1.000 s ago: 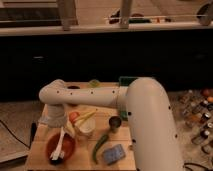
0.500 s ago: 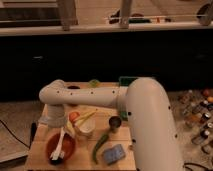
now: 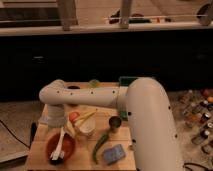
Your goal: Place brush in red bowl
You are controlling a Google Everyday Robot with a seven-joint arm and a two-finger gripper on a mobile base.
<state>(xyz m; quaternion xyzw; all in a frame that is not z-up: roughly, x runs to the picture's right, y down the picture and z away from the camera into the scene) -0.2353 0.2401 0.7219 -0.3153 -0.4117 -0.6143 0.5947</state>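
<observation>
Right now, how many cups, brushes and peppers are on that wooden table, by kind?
Cups: 2 (small cream-white cup, small metal cup)
Brushes: 1 (white-handled brush lying in the round red bowl, below the gripper)
Peppers: 1 (long green pepper)
Total: 4

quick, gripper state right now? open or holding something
gripper: open, holding nothing, hanging just above the left of the red bowl; the brush lies in the bowl

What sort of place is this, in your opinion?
Probably a kitchen-style test area: a wooden table holds a red bowl and a green pepper, small jars stand at the right, and a dark counter runs behind. The gripper hangs just above the red bowl.
</observation>
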